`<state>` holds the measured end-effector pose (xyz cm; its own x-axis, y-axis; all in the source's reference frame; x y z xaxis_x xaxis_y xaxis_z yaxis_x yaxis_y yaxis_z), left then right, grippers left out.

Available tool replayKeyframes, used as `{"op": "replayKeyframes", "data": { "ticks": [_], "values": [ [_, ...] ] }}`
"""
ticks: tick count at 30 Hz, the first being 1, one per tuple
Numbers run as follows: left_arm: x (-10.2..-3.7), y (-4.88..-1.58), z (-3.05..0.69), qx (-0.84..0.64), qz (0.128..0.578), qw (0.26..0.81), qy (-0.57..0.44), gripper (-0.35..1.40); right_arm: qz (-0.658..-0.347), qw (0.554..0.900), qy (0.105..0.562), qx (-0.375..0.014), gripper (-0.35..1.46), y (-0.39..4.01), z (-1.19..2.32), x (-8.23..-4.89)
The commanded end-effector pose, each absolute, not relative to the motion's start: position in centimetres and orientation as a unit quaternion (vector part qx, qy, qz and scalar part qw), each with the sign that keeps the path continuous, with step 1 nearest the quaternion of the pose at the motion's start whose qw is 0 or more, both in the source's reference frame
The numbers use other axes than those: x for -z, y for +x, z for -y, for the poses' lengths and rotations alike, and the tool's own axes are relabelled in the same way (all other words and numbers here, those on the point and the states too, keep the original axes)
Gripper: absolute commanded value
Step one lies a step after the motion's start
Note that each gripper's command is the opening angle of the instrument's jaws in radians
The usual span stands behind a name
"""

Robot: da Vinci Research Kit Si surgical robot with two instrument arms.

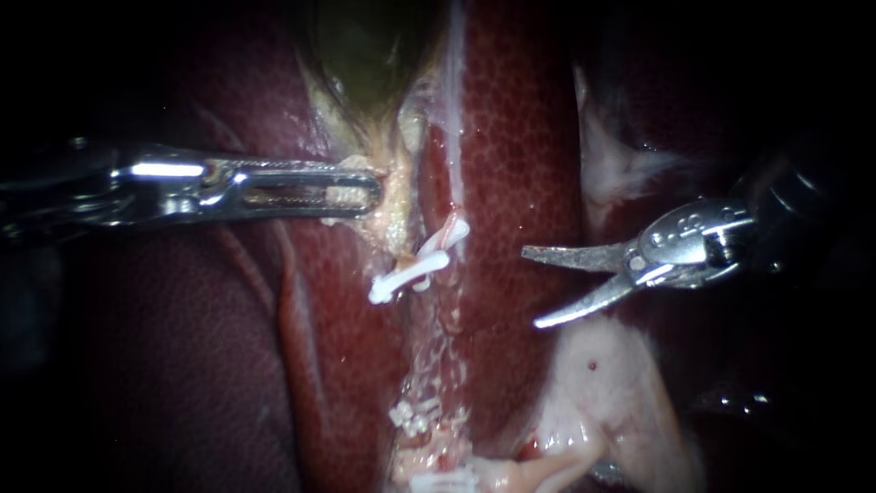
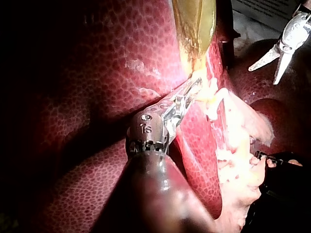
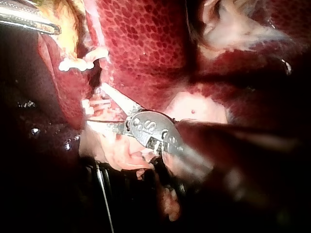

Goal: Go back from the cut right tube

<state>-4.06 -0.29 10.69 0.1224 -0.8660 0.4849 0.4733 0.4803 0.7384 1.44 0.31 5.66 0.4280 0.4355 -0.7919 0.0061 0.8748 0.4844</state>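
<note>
- Endoscope view: the left instrument comes in from nine o'clock. Its jaws are closed together on pale tissue just under the gallbladder, which sits at twelve o'clock.
- At the centre the cut tube ends in a pinkish-white stump bearing white clips. Further clips lie toward six o'clock, with a wet gap in between.
- The right instrument enters from three o'clock. Its two blades are spread in a clear V and hold nothing. They hang over the liver, apart from the stump.
- Left wrist view: the left instrument pinches the pale tissue with the gallbladder straight ahead. Taking its shaft as twelve o'clock, the right instrument is at about two o'clock, blades parted, well clear.
- Right wrist view: the right instrument shows its blades splayed and empty. The clips on the stump lie ahead of it, and the left instrument lies beyond them.
</note>
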Motion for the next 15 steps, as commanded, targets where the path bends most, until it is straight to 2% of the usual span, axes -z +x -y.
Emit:
{"op": "replayKeyframes", "data": {
  "ticks": [1, 15],
  "values": [
    [-10.68, -4.07, 0.29, 0.465, 0.472, 0.719, 0.208, -0.35, -0.519, 0.817, 0.214, -0.131, 1.43, 1.45, -0.31, -5.66],
    [-10.67, -4.09, 0.3, 0.465, 0.472, 0.719, 0.208, -0.35, -0.522, 0.815, 0.216, -0.131, 1.43, 1.46, -0.31, -5.65]
  ]
}}
